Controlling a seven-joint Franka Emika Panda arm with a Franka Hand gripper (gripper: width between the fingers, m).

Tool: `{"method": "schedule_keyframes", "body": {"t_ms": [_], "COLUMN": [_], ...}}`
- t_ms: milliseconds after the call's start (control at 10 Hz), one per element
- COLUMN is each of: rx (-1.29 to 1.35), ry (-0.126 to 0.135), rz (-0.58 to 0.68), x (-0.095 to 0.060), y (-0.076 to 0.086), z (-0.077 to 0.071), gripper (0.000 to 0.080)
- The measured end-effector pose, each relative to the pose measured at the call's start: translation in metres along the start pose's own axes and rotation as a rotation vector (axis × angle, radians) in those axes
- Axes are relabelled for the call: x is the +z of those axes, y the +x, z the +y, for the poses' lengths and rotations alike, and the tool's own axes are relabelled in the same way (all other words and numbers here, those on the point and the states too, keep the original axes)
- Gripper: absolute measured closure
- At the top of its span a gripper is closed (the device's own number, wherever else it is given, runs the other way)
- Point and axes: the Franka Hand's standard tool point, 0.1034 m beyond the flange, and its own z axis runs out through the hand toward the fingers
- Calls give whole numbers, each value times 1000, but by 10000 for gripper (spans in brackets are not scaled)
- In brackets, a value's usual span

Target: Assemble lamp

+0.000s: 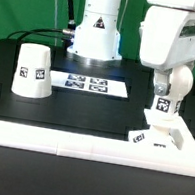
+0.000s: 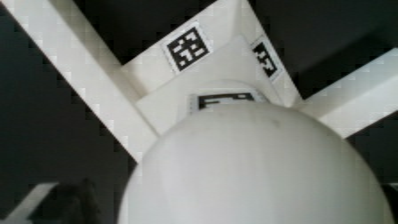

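The white cone-shaped shade (image 1: 32, 71) stands on the black table at the exterior view's left, with a tag on its side. The low sloped base (image 1: 150, 137) with tags sits at the exterior view's right, in the corner of the white rail. My gripper (image 1: 163, 107) points down just above the base, open at the white bulb (image 1: 164, 104), which carries a tag. In the wrist view the rounded bulb (image 2: 240, 170) fills the near part of the picture. The tagged base (image 2: 217, 55) lies beyond it. My fingers show at the lower left and right edges of the wrist view.
The marker board (image 1: 85, 83) lies flat mid-table. The robot's white pedestal (image 1: 98, 30) stands behind it. A white rail (image 1: 79, 141) runs along the front and up the right side (image 1: 187, 139). In the wrist view the rails (image 2: 80, 70) run along either side of the base.
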Motion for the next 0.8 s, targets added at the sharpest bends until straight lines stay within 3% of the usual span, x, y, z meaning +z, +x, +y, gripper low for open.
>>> {"method": "schedule_keyframes", "body": {"t_ms": [100, 300, 500, 800], "rx": [2, 19, 57, 380], "ry": [0, 0, 2, 4], "rz": [-1, 0, 1, 3], "x": [1, 1, 1, 1], "y": [-1, -1, -2, -2], "z": [1, 1, 2, 2], "gripper": [188, 222, 222, 222]}}
